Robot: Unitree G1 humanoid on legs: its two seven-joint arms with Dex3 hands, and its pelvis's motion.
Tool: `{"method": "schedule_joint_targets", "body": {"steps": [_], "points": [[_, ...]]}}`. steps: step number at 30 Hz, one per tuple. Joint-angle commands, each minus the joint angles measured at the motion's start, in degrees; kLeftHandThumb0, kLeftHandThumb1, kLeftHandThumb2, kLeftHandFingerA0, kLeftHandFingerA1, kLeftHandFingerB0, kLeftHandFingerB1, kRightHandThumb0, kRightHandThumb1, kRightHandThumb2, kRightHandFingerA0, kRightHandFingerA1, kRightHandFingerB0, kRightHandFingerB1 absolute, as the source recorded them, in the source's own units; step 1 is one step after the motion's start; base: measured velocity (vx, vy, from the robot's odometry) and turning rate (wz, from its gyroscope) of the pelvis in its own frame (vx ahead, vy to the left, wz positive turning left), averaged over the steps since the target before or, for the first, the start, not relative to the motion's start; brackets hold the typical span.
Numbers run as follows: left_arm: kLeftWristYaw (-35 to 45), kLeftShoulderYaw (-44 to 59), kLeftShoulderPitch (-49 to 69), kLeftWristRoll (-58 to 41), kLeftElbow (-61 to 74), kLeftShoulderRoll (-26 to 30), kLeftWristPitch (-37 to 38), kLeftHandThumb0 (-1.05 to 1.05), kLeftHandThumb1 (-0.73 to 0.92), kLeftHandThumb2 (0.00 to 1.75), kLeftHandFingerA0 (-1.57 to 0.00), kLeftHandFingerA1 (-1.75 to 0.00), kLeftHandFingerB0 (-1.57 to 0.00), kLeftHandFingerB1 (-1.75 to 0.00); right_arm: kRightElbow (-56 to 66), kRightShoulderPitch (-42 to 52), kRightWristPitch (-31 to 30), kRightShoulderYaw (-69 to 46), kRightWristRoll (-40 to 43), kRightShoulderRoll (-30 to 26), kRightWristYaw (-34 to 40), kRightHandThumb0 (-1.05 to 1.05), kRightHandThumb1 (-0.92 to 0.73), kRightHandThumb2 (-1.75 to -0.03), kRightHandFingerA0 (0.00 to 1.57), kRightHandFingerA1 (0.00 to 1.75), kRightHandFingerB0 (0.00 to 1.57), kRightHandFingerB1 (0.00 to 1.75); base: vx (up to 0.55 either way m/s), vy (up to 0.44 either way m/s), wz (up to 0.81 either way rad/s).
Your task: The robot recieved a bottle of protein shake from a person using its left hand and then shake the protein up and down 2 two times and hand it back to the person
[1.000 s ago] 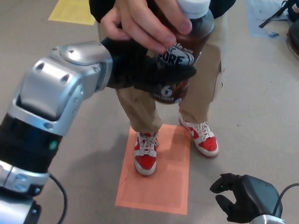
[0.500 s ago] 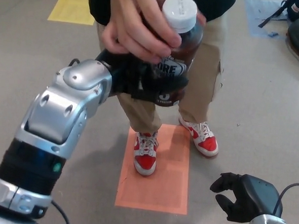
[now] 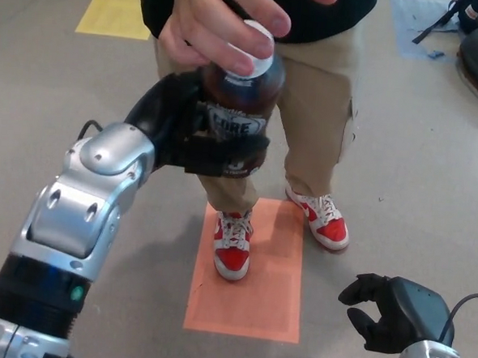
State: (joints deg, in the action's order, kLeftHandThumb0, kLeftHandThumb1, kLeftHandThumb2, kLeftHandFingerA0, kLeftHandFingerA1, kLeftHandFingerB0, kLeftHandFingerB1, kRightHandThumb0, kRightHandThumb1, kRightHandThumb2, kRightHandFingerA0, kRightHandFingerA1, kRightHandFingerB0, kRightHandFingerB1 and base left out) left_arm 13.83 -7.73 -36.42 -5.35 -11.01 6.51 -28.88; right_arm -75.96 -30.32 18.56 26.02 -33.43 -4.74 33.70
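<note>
Gripping bottle (image 3: 233, 118) mid-label with left hand (image 3: 201, 136), person's hand (image 3: 224, 28) on cap. Full, heavy, rigid, likely slick; hold at label. Right hand (image 3: 385, 314) low below bottle, empty, loosely curled.

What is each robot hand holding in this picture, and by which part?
The left hand grips the bottle around its labelled body, while a person's hand holds its white cap. The right hand holds nothing.
</note>
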Motion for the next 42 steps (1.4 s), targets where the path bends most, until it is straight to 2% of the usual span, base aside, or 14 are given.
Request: {"method": "schedule_joint_targets", "body": {"steps": [1, 6, 12, 14, 22, 25, 28, 29, 32, 34, 35, 36, 37, 42], "points": [[1.3, 1.2, 1.3, 0.9, -5.4, 1.7, 2.4, -0.23, 0.84, 0.67, -0.88, -1.53, -0.67, -1.11, 0.0, 0.3, 0.4, -0.2, -0.2, -0.3, 0.2, -0.40, -0.70, -0.70, 0.99, 0.76, 0.87, 0.50, 0.00, 0.000, 0.00], [2.7, 2.6, 1.7, 0.7, -13.1, 2.7, 5.5, -0.24, 0.79, 0.72, -0.82, -1.57, -0.68, -1.10, -0.1, 0.8, 0.2, 0.2, -0.6, -0.2, 0.5, -0.36, -0.66, -0.81, 1.02, 0.78, 0.87, 0.51, 0.00, 0.000, 0.00], [3.1, 2.9, 2.4, 1.2, -18.5, 2.8, 7.1, -0.23, 0.78, 0.67, -0.78, -1.61, -0.69, -1.11, -0.1, 0.9, 0.0, 0.4, -0.5, 0.0, 0.1, -0.37, -0.67, -0.80, 1.00, 0.79, 0.86, 0.52, 0.00, 0.000, 0.00], [3.7, 2.8, 3.2, 1.0, -19.0, 2.5, 8.2, -0.21, 0.77, 0.72, -0.88, -1.54, -0.74, -1.04, -0.1, 0.9, 0.3, 0.0, -0.1, 0.0, 0.2, -0.36, -0.66, -0.80, 1.01, 0.83, 0.88, 0.51, 0.00, 0.000, 0.00], [5.0, 0.8, 4.6, 1.9, -18.6, 2.1, 9.3, -0.24, 0.76, 0.71, -0.90, -1.48, -0.73, -1.03, -0.1, 1.1, 0.2, -0.2, -0.4, -0.1, 0.3, -0.35, -0.66, -0.78, 1.03, 0.86, 0.87, 0.51, 0.00, 0.000, 0.00], [4.4, 3.7, -1.1, -1.0, -12.1, 2.3, 3.6, -0.29, 0.79, 0.69, -0.78, -1.61, -0.72, -1.07, 0.0, 0.7, 0.3, -0.2, -0.4, -0.3, 0.4, -0.39, -0.68, -0.76, 1.02, 0.75, 0.88, 0.51, 0.00, 0.000, 0.00], [4.4, 4.9, -2.6, -1.4, -9.6, 2.2, 1.7, -0.29, 0.79, 0.69, -0.78, -1.61, -0.72, -1.07, 0.0, 0.7, 0.5, -0.2, -0.5, -0.4, 0.6, -0.39, -0.68, -0.76, 1.02, 0.75, 0.88, 0.51, 0.00, 0.000, 0.00], [3.4, 8.2, -5.5, -4.4, -5.8, 2.0, -0.6, -0.20, 0.80, 0.71, -0.90, -1.56, -0.73, -1.03, 0.0, 0.5, 0.6, -0.3, -0.4, -0.2, 0.7, -0.40, -0.69, -0.74, 0.98, 0.90, 0.87, 0.53, 0.00, 0.000, 0.00], [1.9, 13.3, -9.0, -8.2, 0.9, 1.1, -4.4, -0.21, 0.78, 0.71, -0.88, -1.57, -0.75, -1.04, -0.1, 0.2, 0.8, -0.3, -0.4, 0.0, 0.4, -0.41, -0.71, -0.74, 0.97, 0.87, 0.85, 0.53, 0.00, 0.000, 0.02], [1.1, 11.5, -5.7, -5.5, 0.7, -0.4, -4.9, -0.13, 0.81, 0.71, -0.84, -1.57, -0.75, -1.10, 0.0, 0.3, 1.5, -0.4, -0.3, -0.2, 0.7, -0.40, -0.69, -0.74, 0.99, 0.88, 0.86, 0.53, 0.00, 0.000, 0.00], [2.3, 8.0, -1.4, -2.8, -3.0, -0.6, -2.9, -0.18, 0.74, 0.66, -0.79, -1.62, -0.68, -1.24, 0.0, 0.4, 1.3, -0.5, -0.2, -0.1, 0.4, -0.41, -0.70, -0.74, 0.99, 0.79, 0.88, 0.52, 0.00, 0.000, 0.00], [4.0, 2.6, 5.0, 1.1, -8.9, -0.7, 0.5, -0.18, 0.74, 0.66, -0.79, -1.62, -0.68, -1.24, -0.1, 0.6, 1.1, -0.7, 0.1, 0.0, 0.0, -0.41, -0.70, -0.74, 0.99, 0.79, 0.88, 0.52, 0.00, 0.000, 0.00], [4.8, -0.4, 7.0, 2.8, -11.4, -0.2, 0.6, -0.21, 0.76, 0.77, -0.85, -1.52, -0.76, -1.08, -0.1, 0.6, 1.3, -0.8, 0.2, -0.1, -0.2, -0.40, -0.69, -0.76, 1.01, 0.82, 0.87, 0.52, 0.00, 0.000, 0.00], [5.4, -5.5, 9.8, 4.2, -16.5, 1.2, 2.2, -0.18, 0.77, 0.69, -0.82, -1.54, -0.72, -0.99, -0.1, 0.2, 1.6, -0.7, 0.0, 0.1, -0.2, -0.39, -0.68, -0.79, 1.01, 0.85, 0.87, 0.52, 0.00, 0.000, 0.00]]}}
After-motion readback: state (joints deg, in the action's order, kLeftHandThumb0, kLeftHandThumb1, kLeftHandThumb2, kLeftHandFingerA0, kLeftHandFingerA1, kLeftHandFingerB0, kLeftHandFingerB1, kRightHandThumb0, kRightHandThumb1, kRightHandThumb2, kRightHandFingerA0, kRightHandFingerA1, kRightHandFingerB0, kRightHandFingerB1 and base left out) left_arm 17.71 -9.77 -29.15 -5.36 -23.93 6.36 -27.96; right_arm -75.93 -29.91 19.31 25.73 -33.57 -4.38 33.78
